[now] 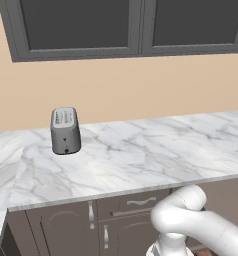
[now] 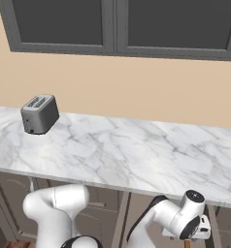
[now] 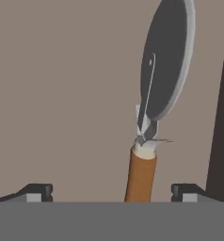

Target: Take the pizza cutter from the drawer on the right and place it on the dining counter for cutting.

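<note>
Pizza cutter [image 3: 154, 108] lies on the flat grey-brown floor of the drawer [image 3: 62, 94] in the hand view, its round silver-grey wheel toward the top right of that view and its brown wooden handle running down between the two dark fingertips [image 3: 38, 192]. The end effector [image 3: 111, 193] stands spread wide, one tip on each side of the handle and both apart from it; nothing is pinched. A dark upright strip along the right edge of that view looks like the drawer's wall.

From the right base view the end effector [image 2: 197, 230] sits low, below the front edge of the marble desk [image 2: 137, 150], pointing downward at the bottom right; a small brown bit shows just under it, too small to tell for sure.

Both base views show what the hand view leaves out: a grey toaster [image 1: 65, 130] standing near the desk's back left part, dark wall cabinets [image 1: 126, 25] above, and grey-brown cabinet fronts [image 1: 116, 220] with curved silver handles under the desk's front edge in the left base view.
</note>
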Robot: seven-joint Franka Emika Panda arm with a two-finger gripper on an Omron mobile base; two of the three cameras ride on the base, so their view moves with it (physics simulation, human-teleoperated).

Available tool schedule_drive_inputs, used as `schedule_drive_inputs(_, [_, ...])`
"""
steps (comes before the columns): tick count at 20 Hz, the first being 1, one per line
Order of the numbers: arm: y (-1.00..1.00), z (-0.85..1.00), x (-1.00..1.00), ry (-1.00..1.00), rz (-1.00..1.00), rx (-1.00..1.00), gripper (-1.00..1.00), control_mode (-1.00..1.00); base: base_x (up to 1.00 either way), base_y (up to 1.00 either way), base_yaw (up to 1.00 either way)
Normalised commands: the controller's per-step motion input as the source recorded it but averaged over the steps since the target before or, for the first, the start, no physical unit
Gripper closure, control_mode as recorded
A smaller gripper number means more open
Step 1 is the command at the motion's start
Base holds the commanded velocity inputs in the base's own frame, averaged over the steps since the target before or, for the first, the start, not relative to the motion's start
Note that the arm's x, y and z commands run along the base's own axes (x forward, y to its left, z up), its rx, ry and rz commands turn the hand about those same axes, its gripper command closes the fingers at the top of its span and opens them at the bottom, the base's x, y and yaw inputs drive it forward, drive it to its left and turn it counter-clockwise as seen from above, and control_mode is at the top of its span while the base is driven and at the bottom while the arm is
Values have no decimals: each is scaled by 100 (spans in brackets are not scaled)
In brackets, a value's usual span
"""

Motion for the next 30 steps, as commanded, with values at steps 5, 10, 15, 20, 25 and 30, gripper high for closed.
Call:
schedule_drive_inputs(5, [0,-1,0,0,0,0,-100,-100,0,0,0])
schedule_drive_inputs(10, [-2,0,0,0,0,0,-100,-100,0,0,0])
schedule_drive_inputs(15, [0,-5,1,0,0,0,-100,-100,0,0,0])
schedule_drive_inputs(20, [0,-15,0,0,0,0,-100,-100,0,0,0])
schedule_drive_inputs(25, [0,-16,1,0,0,0,-100,-100,0,0,0])
schedule_drive_inputs(30, [0,-4,5,0,0,0,-100,-100,0,0,0])
